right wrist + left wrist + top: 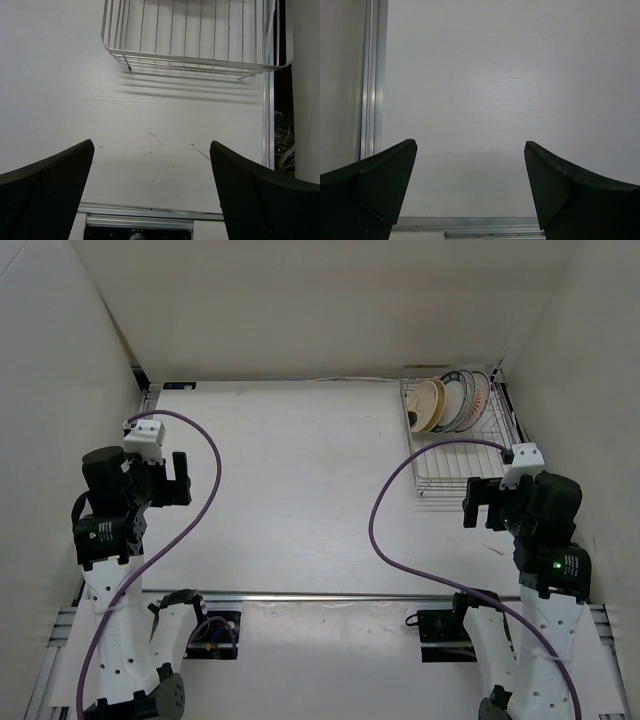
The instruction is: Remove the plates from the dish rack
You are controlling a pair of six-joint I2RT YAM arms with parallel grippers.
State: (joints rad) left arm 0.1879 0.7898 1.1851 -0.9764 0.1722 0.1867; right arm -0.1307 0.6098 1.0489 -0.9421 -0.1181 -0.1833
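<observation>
1. The dish rack (470, 465) sits at the far right corner of the counter (290, 470). The five plates (455, 400) stand on edge, packed together in the rack's far end.
2. Within the rack, two tan plates are leftmost, the white plate with the dark rim (457, 400) is in the middle, and the plate with the orange-red pattern (480, 395) is rightmost.
3. The right gripper (482, 505) hangs just short of the rack's near end, not touching it, with the whole length of the rack between it and the plates. Its jaws are spread wide and hold nothing.
4. The left gripper (178, 478) is well apart from the rack, off to the rack's left across the counter. It is likewise released and empty.
5. The top view alone shows the plates. The right wrist view takes in only the rack's (195, 60) near rim and wire floor, beyond the parted right gripper (151, 147), plus fine scratches (197, 150) on the counter just before the rack.
6. The left wrist view shows neither rack nor plates, only bare counter between the open left gripper (470, 150) and a metal rail (372, 75) along the edge.
</observation>
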